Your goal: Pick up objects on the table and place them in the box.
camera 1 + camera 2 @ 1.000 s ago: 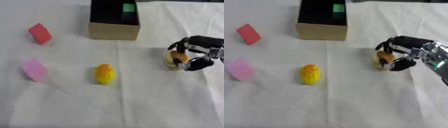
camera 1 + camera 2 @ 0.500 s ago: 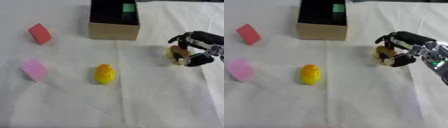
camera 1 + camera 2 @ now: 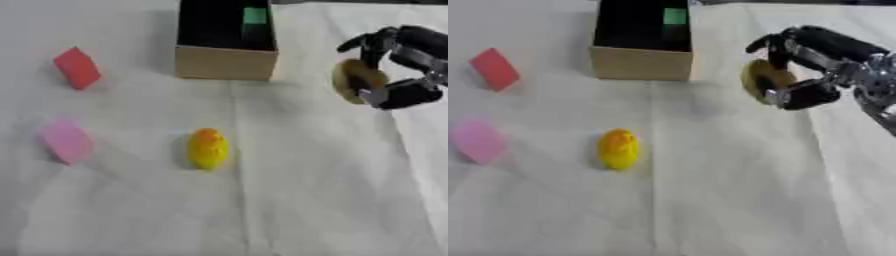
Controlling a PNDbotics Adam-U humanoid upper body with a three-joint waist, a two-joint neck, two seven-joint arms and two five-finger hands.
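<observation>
My right hand (image 3: 815,65) comes in from the right and is shut on a round tan-yellow object (image 3: 761,81), held above the cloth to the right of the box. The cardboard box (image 3: 226,62) stands at the top centre with a dark inside and a green object (image 3: 255,15) in it. A yellow and orange egg-shaped object (image 3: 208,148) lies in the middle of the table. A pink block (image 3: 66,140) lies at the left, and a red block (image 3: 77,67) sits farther back on the left. The left hand shows in neither view.
A white cloth (image 3: 289,200) covers the table, with creases running down the middle. Bare cloth lies between the box and the yellow object and across the front.
My right hand has lifted the round tan object off the cloth and carried it almost straight up. The other objects have stayed put.
</observation>
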